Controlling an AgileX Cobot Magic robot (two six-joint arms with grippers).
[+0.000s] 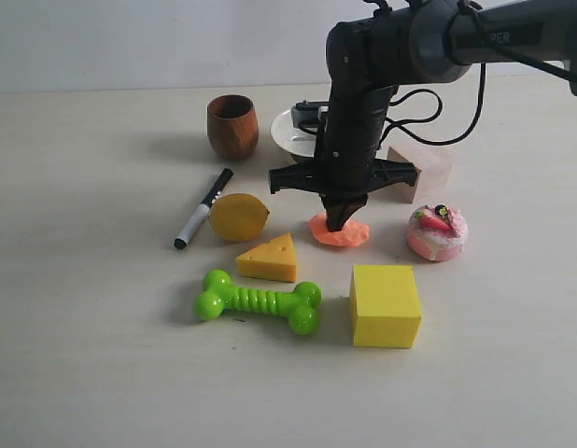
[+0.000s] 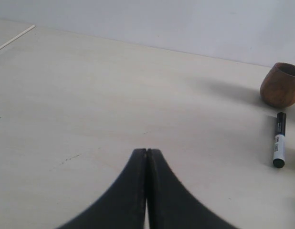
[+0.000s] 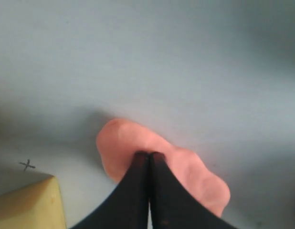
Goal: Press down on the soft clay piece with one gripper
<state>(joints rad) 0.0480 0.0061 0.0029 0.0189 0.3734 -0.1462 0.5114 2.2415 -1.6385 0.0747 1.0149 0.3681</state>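
The soft clay piece (image 1: 342,233) is a flat salmon-orange blob on the table, between the cheese wedge and the pink cake toy. My right gripper (image 1: 343,222) points straight down with its shut tips resting on the clay's top. In the right wrist view the shut gripper (image 3: 149,154) meets the clay (image 3: 123,143) near its middle, with clay spreading on both sides. My left gripper (image 2: 147,151) is shut with nothing in it, over bare table, and does not show in the exterior view.
Around the clay lie a lemon (image 1: 238,217), yellow cheese wedge (image 1: 269,259), green bone toy (image 1: 258,301), yellow block (image 1: 385,305), pink cake toy (image 1: 438,232), marker (image 1: 203,207), wooden cup (image 1: 232,125), white bowl (image 1: 287,133) and a pale block (image 1: 430,168).
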